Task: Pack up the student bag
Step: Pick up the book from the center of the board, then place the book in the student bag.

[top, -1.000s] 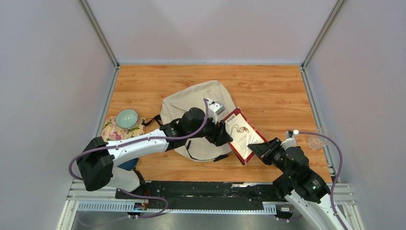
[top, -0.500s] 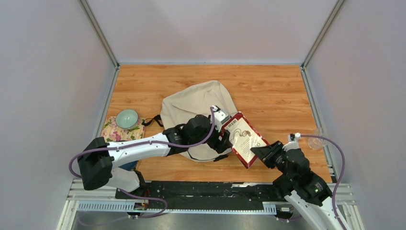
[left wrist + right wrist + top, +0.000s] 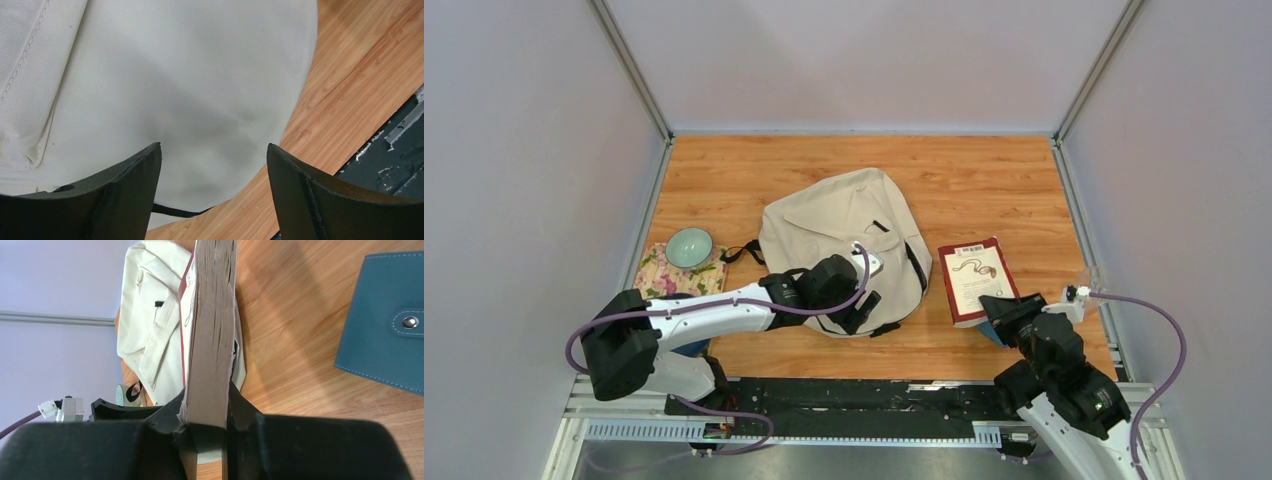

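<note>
Cream student bag (image 3: 844, 232) — black straps, lying flat.

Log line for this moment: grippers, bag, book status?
left gripper: open, over student bag | right gripper: shut on book | book: right of bag, outside it | packing: not done

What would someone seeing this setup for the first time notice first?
The big cream student bag lying flat mid-table draws the eye, with the open left gripper hovering over its near edge. Just right of it, the right gripper clamps a red-edged book by its near end. A pale green bowl sits on a floral cloth at the table's left edge.
</note>
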Controlling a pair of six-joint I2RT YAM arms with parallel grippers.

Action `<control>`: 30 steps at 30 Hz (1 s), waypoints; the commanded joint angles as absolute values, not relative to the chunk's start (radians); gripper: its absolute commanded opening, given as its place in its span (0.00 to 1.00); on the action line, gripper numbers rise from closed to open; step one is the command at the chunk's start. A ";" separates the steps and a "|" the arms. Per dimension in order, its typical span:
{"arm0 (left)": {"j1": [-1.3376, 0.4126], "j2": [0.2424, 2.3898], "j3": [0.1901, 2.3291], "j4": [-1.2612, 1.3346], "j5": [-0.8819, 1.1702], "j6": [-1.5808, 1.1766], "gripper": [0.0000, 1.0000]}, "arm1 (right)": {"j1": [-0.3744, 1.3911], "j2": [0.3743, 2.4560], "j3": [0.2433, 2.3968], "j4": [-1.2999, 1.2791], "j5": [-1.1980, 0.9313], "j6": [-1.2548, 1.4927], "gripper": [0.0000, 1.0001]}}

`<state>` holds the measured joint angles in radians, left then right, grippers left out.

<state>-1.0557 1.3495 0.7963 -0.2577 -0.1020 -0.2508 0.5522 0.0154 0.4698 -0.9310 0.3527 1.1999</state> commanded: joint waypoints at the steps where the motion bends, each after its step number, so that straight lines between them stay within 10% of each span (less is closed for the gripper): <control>1: -1.055 1.293 0.792 -0.224 -0.025 -0.215 0.84 | 0.554 -0.054 0.543 -0.916 0.431 1.207 0.00; 30: -1.124 1.499 0.908 -0.192 -0.034 -0.103 0.81 | 0.555 -0.055 0.494 -0.919 0.382 1.230 0.00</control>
